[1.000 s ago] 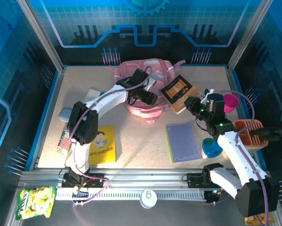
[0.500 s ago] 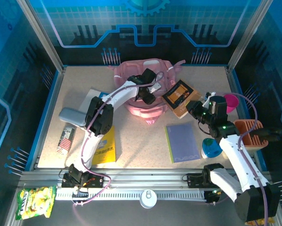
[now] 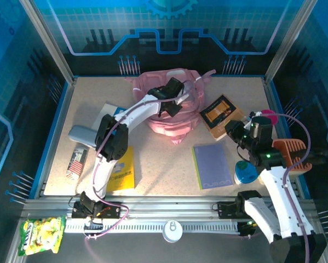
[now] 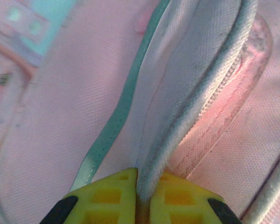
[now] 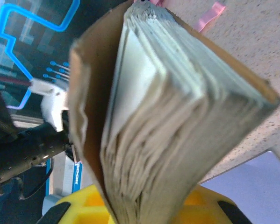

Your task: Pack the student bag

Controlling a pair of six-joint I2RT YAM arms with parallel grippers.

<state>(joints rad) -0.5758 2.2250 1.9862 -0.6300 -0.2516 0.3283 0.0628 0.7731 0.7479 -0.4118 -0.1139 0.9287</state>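
Jaws, left: pressed together on the pale piped edge of the backpack opening, which is pinched between the yellow fingers.
Jaws, right: clamped on a thick brown-covered book.
Left gripper: over the top of the backpack.
Right gripper: just right of the backpack, book raised off the table.
Backpack: slumped at the far middle of the table.
Step, by my reading: open the mouth so the book can go in.
Doing it well: lift the edge up and away gently, then feed the book in narrow end first.
Risk: the thin edge may slip out, or a book corner may snag the zip.
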